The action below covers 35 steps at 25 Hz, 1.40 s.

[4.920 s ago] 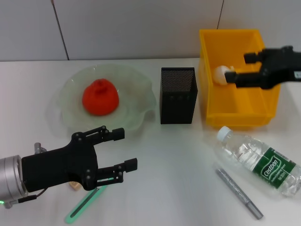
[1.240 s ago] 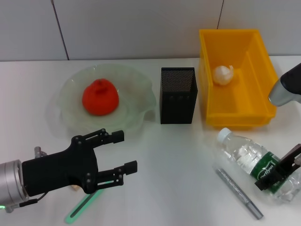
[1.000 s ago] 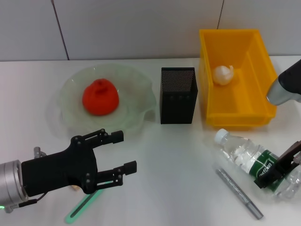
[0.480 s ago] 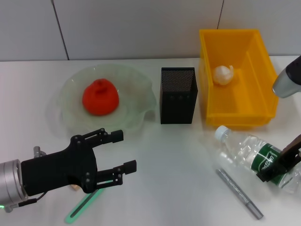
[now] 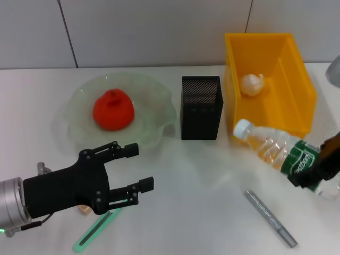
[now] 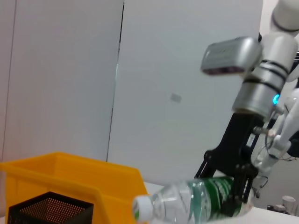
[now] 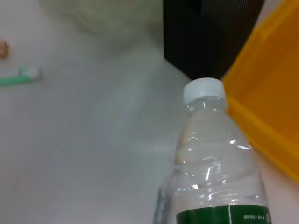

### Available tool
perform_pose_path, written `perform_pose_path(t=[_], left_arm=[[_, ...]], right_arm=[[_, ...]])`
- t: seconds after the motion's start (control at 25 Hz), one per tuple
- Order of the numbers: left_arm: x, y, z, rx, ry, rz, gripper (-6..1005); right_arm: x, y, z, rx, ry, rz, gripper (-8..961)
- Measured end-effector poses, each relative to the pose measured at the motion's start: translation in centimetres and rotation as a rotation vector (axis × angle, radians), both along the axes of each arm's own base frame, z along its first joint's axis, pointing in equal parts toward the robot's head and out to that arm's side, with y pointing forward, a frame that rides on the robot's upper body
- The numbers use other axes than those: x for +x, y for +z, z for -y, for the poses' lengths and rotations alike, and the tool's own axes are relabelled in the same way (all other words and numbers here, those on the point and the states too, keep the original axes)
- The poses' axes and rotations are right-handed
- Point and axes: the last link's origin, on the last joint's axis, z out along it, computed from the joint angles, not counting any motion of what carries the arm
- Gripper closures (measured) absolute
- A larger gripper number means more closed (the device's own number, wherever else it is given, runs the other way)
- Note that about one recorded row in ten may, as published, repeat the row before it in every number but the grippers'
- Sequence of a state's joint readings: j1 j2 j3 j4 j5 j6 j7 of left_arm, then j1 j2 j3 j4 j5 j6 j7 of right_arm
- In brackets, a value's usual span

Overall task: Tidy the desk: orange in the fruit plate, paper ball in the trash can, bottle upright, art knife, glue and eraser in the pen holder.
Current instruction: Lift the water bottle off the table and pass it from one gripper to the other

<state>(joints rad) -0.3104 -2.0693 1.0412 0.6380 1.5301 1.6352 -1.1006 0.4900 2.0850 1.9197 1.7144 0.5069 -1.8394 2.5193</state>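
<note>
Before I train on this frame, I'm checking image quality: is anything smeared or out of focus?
Head view: the bottle in the right end effector looks slightly smeared; the bin and holder are crisp. Right wrist view: the bottle cap is fairly sharp, the green tool behind it soft. Left wrist view: reasonably sharp.

white desk [image 5: 202, 175], plate [image 5: 154, 114], holder [image 5: 201, 108], bin [image 5: 297, 79], pen [image 5: 270, 218]

Lighting: bright, even, overhead; soft faint shadows on the white worktop [image 5: 202, 175]. Bottle [image 5: 276, 151] motion-blurred in head view; right wrist view soft in the background.
</note>
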Motion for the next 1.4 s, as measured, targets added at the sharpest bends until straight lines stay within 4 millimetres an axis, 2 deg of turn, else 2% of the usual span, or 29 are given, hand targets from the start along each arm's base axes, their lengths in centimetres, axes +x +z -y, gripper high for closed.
perform_pose_path(t=[0.12, 0.32, 0.48, 0.52, 0.68, 0.72, 0.76, 0.88, 0.92, 0.96, 1.08, 1.12, 1.16, 1.2, 1.24, 1.32, 1.36, 1.4], left_arm=[[0.0, 0.1, 0.0, 0.007, 0.003, 0.007, 209], [0.1, 0.0, -0.1, 0.009, 0.000, 0.006, 209], [0.0, 0.0, -0.1, 0.010, -0.001, 0.006, 210], [0.1, 0.0, -0.1, 0.013, -0.003, 0.006, 210], [0.1, -0.1, -0.2, 0.010, -0.001, 0.010, 211], [0.1, -0.2, -0.2, 0.008, 0.003, 0.011, 211], [0.1, -0.2, -0.2, 0.008, 0.003, 0.011, 210], [0.1, -0.2, -0.2, 0.009, 0.008, 0.017, 210], [0.2, -0.1, -0.3, 0.017, 0.013, 0.029, 210], [0.2, -0.1, -0.3, 0.017, 0.013, 0.029, 210], [0.2, 0.3, -0.4, 0.042, 0.025, 0.057, 209], [0.3, 0.7, -0.5, 0.065, 0.036, 0.083, 209], [0.3, 0.7, -0.5, 0.065, 0.036, 0.083, 209], [0.3, 1.0, -0.6, 0.085, 0.048, 0.108, 209], [0.3, 1.0, -0.6, 0.085, 0.048, 0.108, 210], [0.3, 1.2, -0.8, 0.106, 0.073, 0.153, 210], [0.3, 1.2, -0.8, 0.106, 0.073, 0.153, 210], [0.4, 1.4, -0.9, 0.117, 0.084, 0.181, 210]], right_arm=[[-2.3, 1.5, 0.9, 0.044, 0.088, -0.014, 190], [-4.3, 3.0, 1.6, 0.129, 0.201, -0.021, 189], [-4.6, 3.2, 1.3, 0.178, 0.283, -0.079, 189], [-4.7, 3.2, 1.1, 0.212, 0.361, -0.140, 189], [-4.4, 3.1, 1.3, 0.243, 0.492, -0.244, 189], [-3.9, 2.9, 1.5, 0.257, 0.564, -0.312, 189], [-3.9, 2.9, 1.5, 0.257, 0.564, -0.312, 189], [-2.5, 2.1, 1.6, 0.256, 0.653, -0.469, 189], [-1.1, 1.7, 1.6, 0.248, 0.685, -0.583, 189], [-1.1, 1.7, 1.6, 0.248, 0.685, -0.583, 189], [1.2, 1.3, 1.7, 0.260, 0.723, -0.738, 189], [2.7, 0.9, 1.5, 0.278, 0.719, -0.793, 189], [2.7, 0.9, 1.5, 0.278, 0.719, -0.793, 189], [4.0, 0.3, 1.4, 0.285, 0.719, -0.817, 189], [4.0, 0.3, 1.4, 0.285, 0.719, -0.817, 189], [5.7, -1.2, 1.6, 0.286, 0.734, -0.847, 189], [5.7, -1.2, 1.6, 0.286, 0.734, -0.847, 189], [6.3, -2.2, 1.8, 0.281, 0.747, -0.864, 189]])
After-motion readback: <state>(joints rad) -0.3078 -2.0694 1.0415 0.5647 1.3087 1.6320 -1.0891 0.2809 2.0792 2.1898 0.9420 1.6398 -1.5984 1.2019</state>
